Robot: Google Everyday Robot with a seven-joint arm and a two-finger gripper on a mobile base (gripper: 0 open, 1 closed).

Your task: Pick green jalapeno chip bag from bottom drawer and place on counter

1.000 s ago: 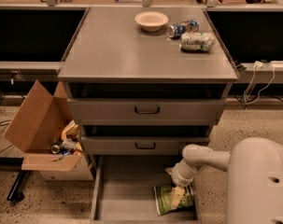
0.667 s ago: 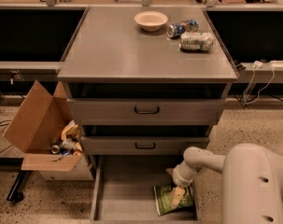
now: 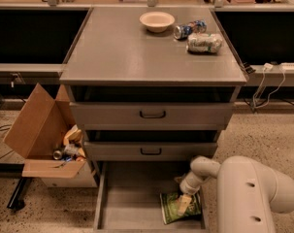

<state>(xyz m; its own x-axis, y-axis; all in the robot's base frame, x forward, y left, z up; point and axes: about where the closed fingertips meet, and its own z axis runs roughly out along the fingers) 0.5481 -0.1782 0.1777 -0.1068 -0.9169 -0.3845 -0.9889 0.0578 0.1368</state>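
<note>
Camera view, looking down on the cabinet front.

Found the bottom drawer (image 3: 132, 198) pulled well out, with its grey floor bare on the left. Spotted the green jalapeno chip bag (image 3: 168, 210) lying flat near the drawer's right front corner, close to the right wall, wrinkled and face up.

Saw the gripper (image 3: 184, 205) down inside the drawer, directly over the bag's middle and apparently touching it, at the end of the pale arm (image 3: 253, 193) bending in from the lower right. Saw it still wide open, just starting to close on the bag.

Judged the steep approach from above as forced by the drawer itself: low walls at the sides, the two shallower drawers (image 3: 151, 151) stacked behind and above, access only from the top and front. Judged the step in hand as the grasp, with lift and transfer not yet done.

Noted the counter (image 3: 122, 52) above as the goal, broad and grey, with a cream bowl (image 3: 157, 21), a blue can (image 3: 189, 29) and a whitish-green packet (image 3: 204, 42) grouped at the back right. Guessed the front and left part as the sensible landing spot.

Flagged one risk: thin foil lying flat, likelier to slide or crumple than to pinch cleanly.

Saw an open cardboard box (image 3: 32, 125) of scraps left of the cabinet, well apart from the job.
</note>
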